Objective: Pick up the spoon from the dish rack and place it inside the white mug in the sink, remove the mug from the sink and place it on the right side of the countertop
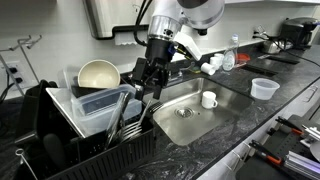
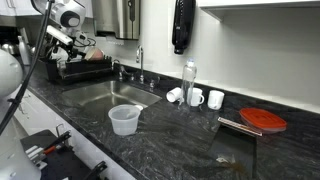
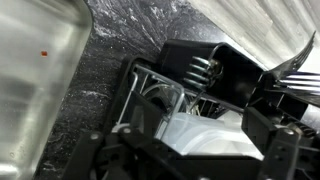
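My gripper (image 1: pixel 141 86) hangs open over the black dish rack (image 1: pixel 70 125), seen small at the far left in an exterior view (image 2: pixel 63 45). In the wrist view its dark fingers (image 3: pixel 108 160) straddle a whitish container (image 3: pixel 205 140) lying in the rack, with nothing gripped. Metal utensils (image 1: pixel 125 115) stand in the rack's front slot just below the gripper. I cannot pick out the spoon among them. The white mug (image 1: pixel 209 99) stands upright in the sink (image 1: pixel 180 115), to the right of the gripper. The black countertop (image 1: pixel 285 95) runs to the right.
A cream bowl (image 1: pixel 98 73) sits in the rack behind the gripper. A translucent tub (image 1: pixel 264 88) stands on the counter right of the sink. Three more white mugs (image 2: pixel 206 98), a bottle (image 2: pixel 189 80) and a red disc (image 2: pixel 263 120) sit further along. The tap (image 2: pixel 140 62) rises behind the sink.
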`<state>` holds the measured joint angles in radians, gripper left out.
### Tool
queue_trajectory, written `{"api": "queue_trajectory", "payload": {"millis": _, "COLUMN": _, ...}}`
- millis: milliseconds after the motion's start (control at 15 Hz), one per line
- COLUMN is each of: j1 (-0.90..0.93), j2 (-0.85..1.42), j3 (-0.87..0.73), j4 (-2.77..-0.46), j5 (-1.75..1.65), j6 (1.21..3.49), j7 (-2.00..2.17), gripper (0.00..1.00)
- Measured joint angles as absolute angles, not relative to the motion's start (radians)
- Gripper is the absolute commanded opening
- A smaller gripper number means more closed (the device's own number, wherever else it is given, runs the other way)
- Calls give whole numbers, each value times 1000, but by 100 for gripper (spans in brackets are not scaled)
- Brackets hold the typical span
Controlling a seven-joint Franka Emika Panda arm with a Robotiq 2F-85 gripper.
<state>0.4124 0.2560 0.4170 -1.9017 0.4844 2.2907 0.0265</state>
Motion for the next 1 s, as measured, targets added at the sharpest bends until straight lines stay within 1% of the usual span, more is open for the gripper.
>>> {"api": "queue_trajectory", "payload": {"millis": 1000, "j1": 411, "j2": 263, "j3": 450, "j4": -1903, "j5": 501, "j6": 2290, "j7": 23, "gripper": 100}}
